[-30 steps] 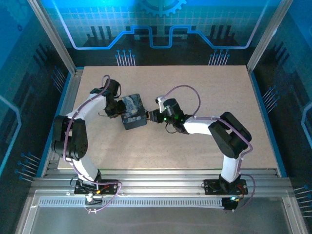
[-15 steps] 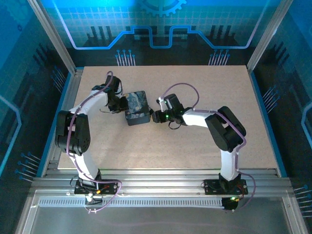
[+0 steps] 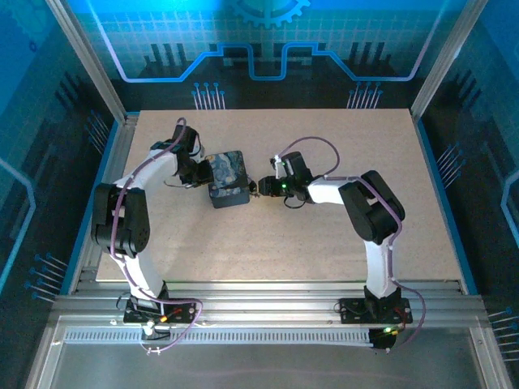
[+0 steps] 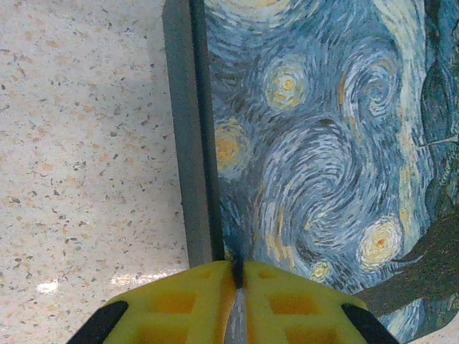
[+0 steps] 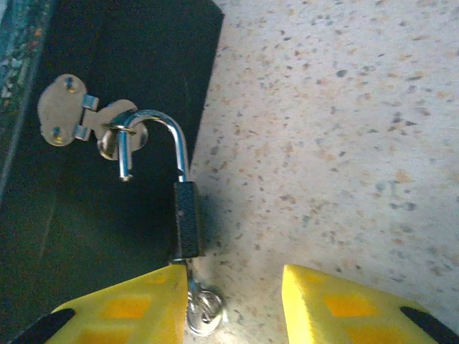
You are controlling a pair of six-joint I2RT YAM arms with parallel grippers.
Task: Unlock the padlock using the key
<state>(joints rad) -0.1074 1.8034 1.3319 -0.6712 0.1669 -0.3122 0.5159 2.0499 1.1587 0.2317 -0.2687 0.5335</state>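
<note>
Right fingers (image 5: 344, 308) spread, padlock (image 5: 186, 218) just beside one

The box (image 4: 323, 179) lid carries a painted pattern of blue swirls with yellow-orange discs and a dark shape at the lower right of the frame; its side is dark grey. The table (image 5: 344, 129) is pale beige with brown and orange specks. The padlock (image 5: 186, 218) has a black body and a silvery shackle, like the silvery hasp (image 5: 68, 111) and key (image 5: 202, 308). The left gripper (image 4: 237, 269) and right gripper (image 5: 231, 279) are yellow with black corners.
</note>
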